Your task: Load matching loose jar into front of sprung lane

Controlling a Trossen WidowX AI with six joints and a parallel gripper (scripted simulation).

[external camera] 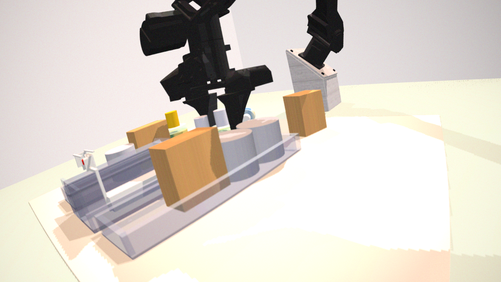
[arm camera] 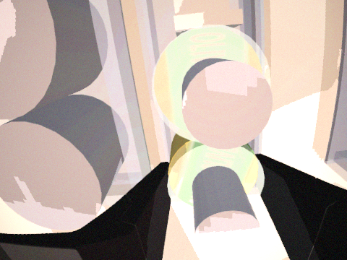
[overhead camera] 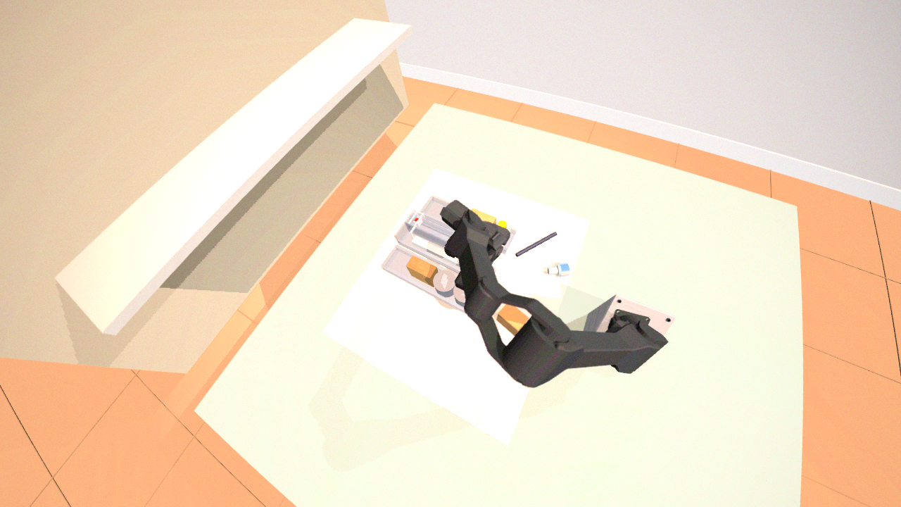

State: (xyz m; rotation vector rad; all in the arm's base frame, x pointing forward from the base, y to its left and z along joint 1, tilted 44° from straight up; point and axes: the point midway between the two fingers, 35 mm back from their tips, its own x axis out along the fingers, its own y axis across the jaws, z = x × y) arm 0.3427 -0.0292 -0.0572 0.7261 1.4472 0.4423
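My gripper point(external camera: 221, 126) point(arm camera: 210, 166) is shut on a green-and-yellow-labelled jar with a grey knob lid point(external camera: 220, 117) point(arm camera: 224, 198). The matching lane jar point(external camera: 201, 121) point(arm camera: 227, 105) stands directly behind it, in line with it, between the walls of the sprung lane point(overhead camera: 423, 250) point(arm camera: 253, 22). The two jars look very close or touching in the wrist view. A pale bar point(arm camera: 224, 16) shows behind the lane jar. A white bracket with a red mark point(overhead camera: 416, 220) point(external camera: 83, 161) stands at the lane's rear. The low front stop and the held jar's base are hidden.
A neighbouring lane holds a brown block point(overhead camera: 421, 270) point(external camera: 189, 168) and two grey cylinders point(external camera: 240, 154) point(external camera: 266, 140), close beside one finger. On the other side stand a yellow-lidded jar point(overhead camera: 502, 224) point(external camera: 172, 119) and another block point(external camera: 146, 133). A black rod point(overhead camera: 536, 243), a blue-and-white jar point(overhead camera: 560, 270) and a block point(external camera: 304, 112) lie farther forward.
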